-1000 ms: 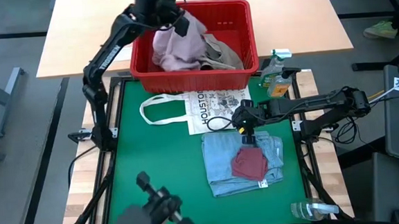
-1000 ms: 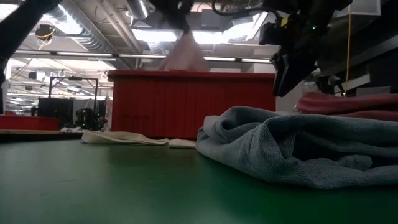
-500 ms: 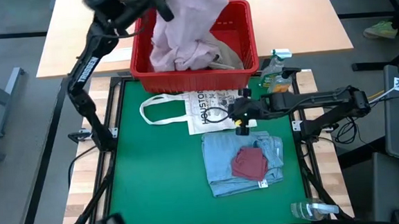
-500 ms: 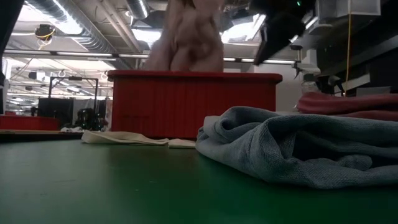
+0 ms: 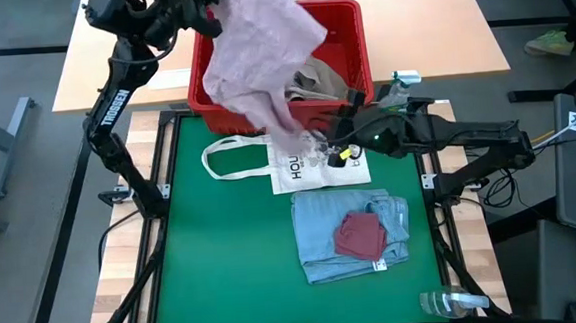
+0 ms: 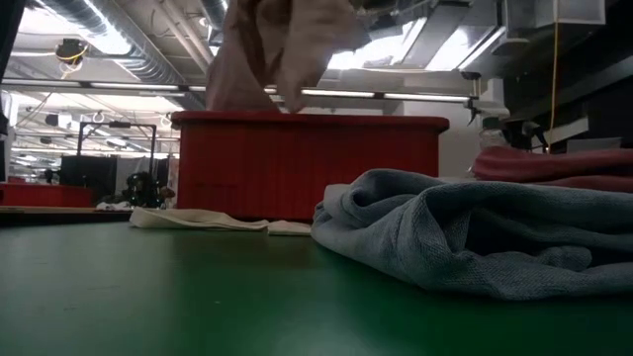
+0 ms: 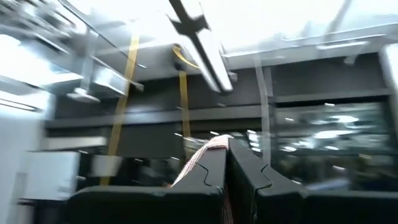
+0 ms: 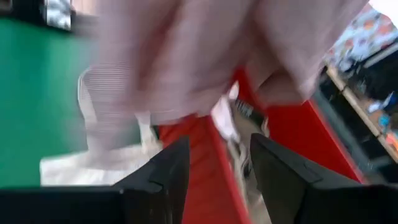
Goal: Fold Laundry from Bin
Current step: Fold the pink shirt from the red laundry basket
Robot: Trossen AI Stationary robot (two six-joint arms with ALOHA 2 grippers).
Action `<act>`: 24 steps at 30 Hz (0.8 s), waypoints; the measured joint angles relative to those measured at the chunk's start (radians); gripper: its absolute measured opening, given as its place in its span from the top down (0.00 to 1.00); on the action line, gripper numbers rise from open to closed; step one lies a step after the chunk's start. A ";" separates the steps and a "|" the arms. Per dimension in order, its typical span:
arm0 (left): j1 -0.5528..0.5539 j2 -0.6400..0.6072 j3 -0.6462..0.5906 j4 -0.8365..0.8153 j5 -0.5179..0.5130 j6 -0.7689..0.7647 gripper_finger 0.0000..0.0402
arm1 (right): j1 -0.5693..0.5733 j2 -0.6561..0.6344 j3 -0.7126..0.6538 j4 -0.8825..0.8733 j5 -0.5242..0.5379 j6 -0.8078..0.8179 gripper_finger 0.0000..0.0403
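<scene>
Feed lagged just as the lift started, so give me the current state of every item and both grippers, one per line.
pink garment: hanging in the air above the bin, held up
left gripper: shut on the pink garment
right gripper: open, near the hanging cloth
red bin: upright, khaki-grey cloth inside
light blue garment: folded on the mat
maroon garment: folded atop it
tote bag: lying flat

This is a robotics lab or industrial workshop hall. The low view shows a high open ceiling with exposed silver ventilation ducts (image 6: 109, 25) and long fluorescent strip lights (image 6: 119, 87). The work surface is a green-matted table (image 5: 234, 255) in a black metal frame, with a pale wooden desk (image 5: 111, 52) behind it on a grey floor. Beyond the left gripper's closed fingers (image 7: 249, 171), yellow hanging straps (image 7: 127, 81) and dark glazed walls (image 7: 323, 130) show.
</scene>
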 joint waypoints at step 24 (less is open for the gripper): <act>-0.095 0.002 -0.001 -0.424 0.346 -0.032 1.00 | 0.000 0.009 0.068 -0.145 -0.251 -0.004 0.58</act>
